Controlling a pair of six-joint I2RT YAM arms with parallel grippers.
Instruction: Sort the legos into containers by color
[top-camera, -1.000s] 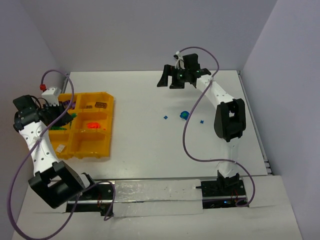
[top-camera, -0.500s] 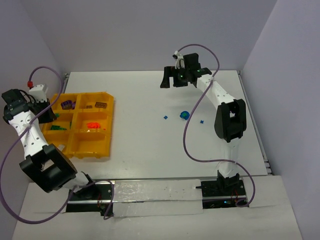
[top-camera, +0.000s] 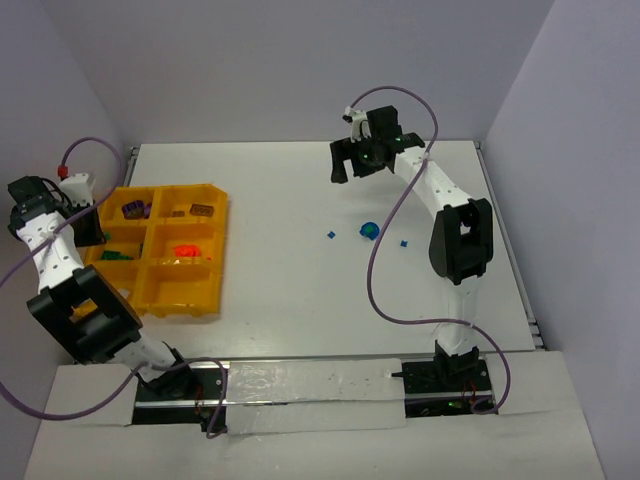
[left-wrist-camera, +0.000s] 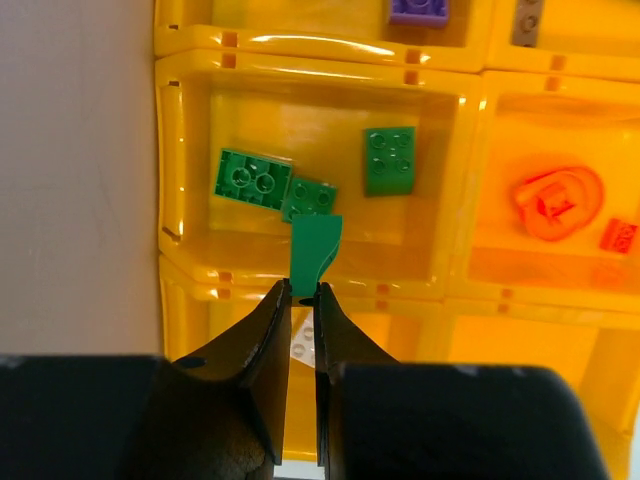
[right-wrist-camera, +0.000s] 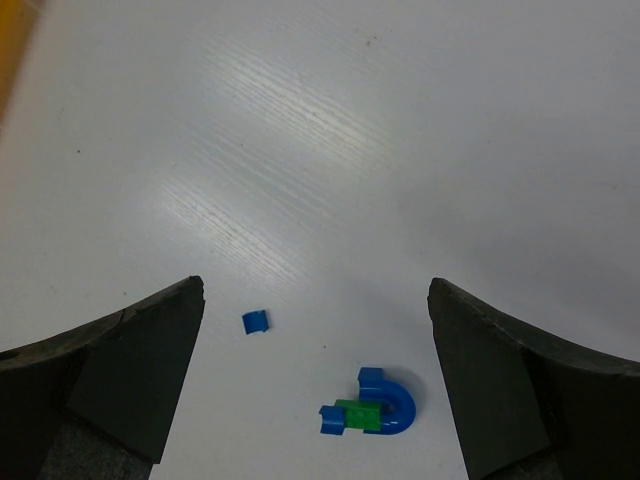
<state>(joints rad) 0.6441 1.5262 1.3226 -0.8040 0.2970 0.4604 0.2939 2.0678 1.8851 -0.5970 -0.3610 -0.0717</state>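
My left gripper (left-wrist-camera: 303, 292) is shut on a thin green lego piece (left-wrist-camera: 315, 250) that sticks out past its tips, above the near wall of the bin holding three green bricks (left-wrist-camera: 253, 178). In the top view this gripper (top-camera: 92, 228) hangs over the left side of the yellow-orange tray (top-camera: 165, 302). My right gripper (right-wrist-camera: 315, 290) is wide open and empty, high above the table at the far side (top-camera: 355, 165). Below it lie a blue arch with a green brick stuck in it (right-wrist-camera: 375, 408) and a small blue piece (right-wrist-camera: 256, 322).
Orange-red pieces (left-wrist-camera: 556, 203) fill the bin to the right of the green one, and a purple brick (left-wrist-camera: 418, 10) sits in the bin beyond. Another tiny blue bit (top-camera: 404, 242) lies on the table right of the arch (top-camera: 369, 230). Walls enclose the table's left, back and right.
The left arm has swung left, carrying its gripper from the tray's middle to its left side. The right gripper has drifted slightly right and stays open.
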